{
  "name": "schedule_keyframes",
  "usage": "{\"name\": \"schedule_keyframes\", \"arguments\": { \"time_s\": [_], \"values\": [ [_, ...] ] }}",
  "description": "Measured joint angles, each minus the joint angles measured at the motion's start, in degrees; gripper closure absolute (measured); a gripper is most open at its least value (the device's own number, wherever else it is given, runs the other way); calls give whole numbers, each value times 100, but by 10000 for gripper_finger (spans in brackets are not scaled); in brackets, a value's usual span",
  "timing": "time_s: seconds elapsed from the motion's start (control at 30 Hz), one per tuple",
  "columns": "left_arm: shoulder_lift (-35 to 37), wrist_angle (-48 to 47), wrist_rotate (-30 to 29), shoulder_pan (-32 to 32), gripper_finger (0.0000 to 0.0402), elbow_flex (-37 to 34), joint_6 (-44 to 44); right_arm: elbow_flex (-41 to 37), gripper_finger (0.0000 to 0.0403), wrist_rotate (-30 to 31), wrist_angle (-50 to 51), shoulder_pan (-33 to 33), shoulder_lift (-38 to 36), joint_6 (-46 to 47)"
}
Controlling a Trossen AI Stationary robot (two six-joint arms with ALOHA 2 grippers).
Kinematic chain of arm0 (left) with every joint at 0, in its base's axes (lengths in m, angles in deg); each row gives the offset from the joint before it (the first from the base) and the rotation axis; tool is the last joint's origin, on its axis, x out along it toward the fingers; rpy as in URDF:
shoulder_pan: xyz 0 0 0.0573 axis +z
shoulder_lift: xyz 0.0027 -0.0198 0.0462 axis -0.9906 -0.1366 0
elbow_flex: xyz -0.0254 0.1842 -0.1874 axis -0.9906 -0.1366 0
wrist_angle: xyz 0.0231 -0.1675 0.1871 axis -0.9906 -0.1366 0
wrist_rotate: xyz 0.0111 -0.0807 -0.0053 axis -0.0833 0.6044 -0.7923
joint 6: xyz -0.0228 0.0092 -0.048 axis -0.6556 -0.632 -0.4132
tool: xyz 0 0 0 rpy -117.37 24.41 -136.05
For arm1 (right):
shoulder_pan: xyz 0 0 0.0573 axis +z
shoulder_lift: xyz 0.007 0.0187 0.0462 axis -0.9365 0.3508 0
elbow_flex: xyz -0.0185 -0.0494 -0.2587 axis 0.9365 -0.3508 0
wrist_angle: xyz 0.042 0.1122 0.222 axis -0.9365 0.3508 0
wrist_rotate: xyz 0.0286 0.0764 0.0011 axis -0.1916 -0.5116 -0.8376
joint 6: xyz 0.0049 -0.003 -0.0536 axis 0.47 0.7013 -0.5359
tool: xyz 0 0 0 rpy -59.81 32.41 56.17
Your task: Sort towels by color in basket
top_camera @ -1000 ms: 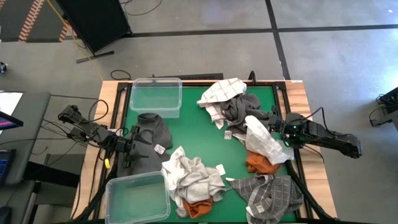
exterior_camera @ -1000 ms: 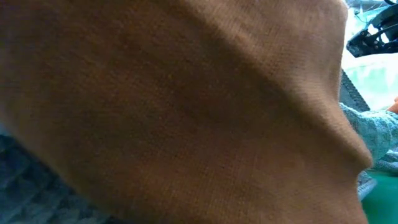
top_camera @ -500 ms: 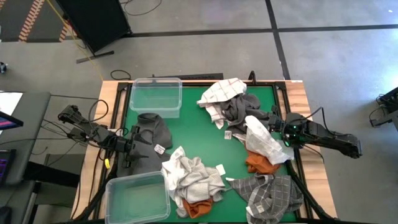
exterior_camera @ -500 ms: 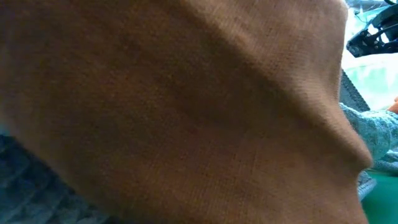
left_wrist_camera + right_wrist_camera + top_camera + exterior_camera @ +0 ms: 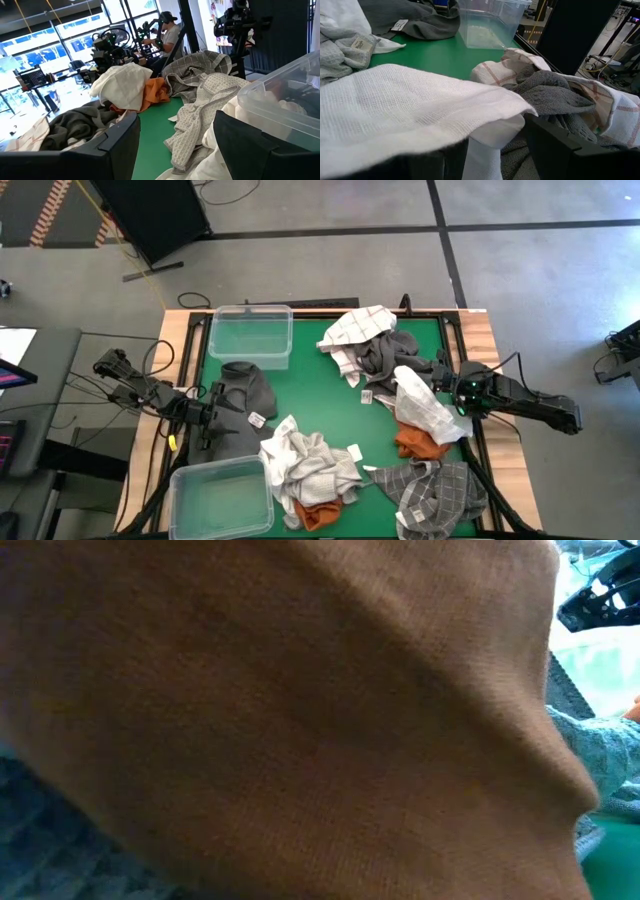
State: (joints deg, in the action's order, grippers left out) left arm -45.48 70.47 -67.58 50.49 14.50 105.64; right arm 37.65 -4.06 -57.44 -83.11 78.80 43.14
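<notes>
Both pincers sit open: left pincer (image 5: 232, 402) holding nothing by the dark grey towel (image 5: 246, 387), right pincer (image 5: 432, 386) straddling a white towel (image 5: 425, 408).

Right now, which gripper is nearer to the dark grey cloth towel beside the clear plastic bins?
Left. The left gripper is at the edge of the dark grey cloth towel; the right gripper is across the table, at a white towel.

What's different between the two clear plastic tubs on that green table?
The clear plastic tub at the far edge sits square to the table; the clear plastic tub at the near left corner is skewed. The far tub meets the dark grey towel; a pale towel heap touches the near tub. Both look empty and lidless.
</notes>
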Motion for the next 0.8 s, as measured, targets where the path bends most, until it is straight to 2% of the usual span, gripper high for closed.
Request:
{"name": "schedule_keyframes", "arguments": {
  "time_s": [0.8],
  "values": [
    [0,147,0,0,162,-3,-2,0,186,0,2,1,0,0]
  ]
}}
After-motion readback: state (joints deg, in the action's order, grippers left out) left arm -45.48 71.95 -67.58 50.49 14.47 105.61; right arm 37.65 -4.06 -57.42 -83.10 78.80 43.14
